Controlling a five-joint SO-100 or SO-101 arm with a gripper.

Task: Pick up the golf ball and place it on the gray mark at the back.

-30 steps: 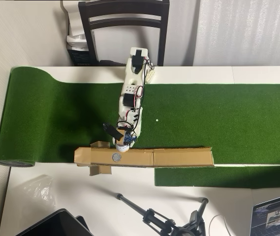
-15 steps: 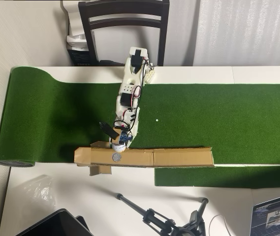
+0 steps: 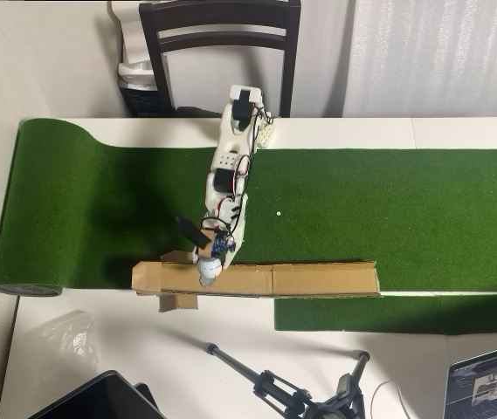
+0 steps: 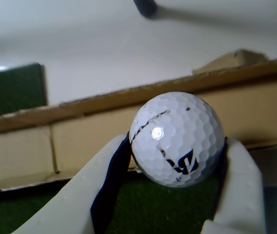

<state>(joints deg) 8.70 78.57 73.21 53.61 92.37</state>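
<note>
the green turf (image 3: 388, 209) spreads across the counter (image 3: 231, 349) all round my end effector (image 3: 206, 269), and the cardboard strip (image 3: 318, 279) lies directly under it. i grip the golf ball (image 4: 177, 139) between both fingers (image 4: 240, 185), clamped on its sides, poised over the strip. the gray mark still shows just below the ball in the overhead view. pickup looks done; lowering and release are left.

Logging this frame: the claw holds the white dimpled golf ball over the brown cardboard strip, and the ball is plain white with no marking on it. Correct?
Not quite. The white dimpled golf ball, held in the claw by the brown cardboard strip, carries a dark logo, as the wrist view shows.
</note>
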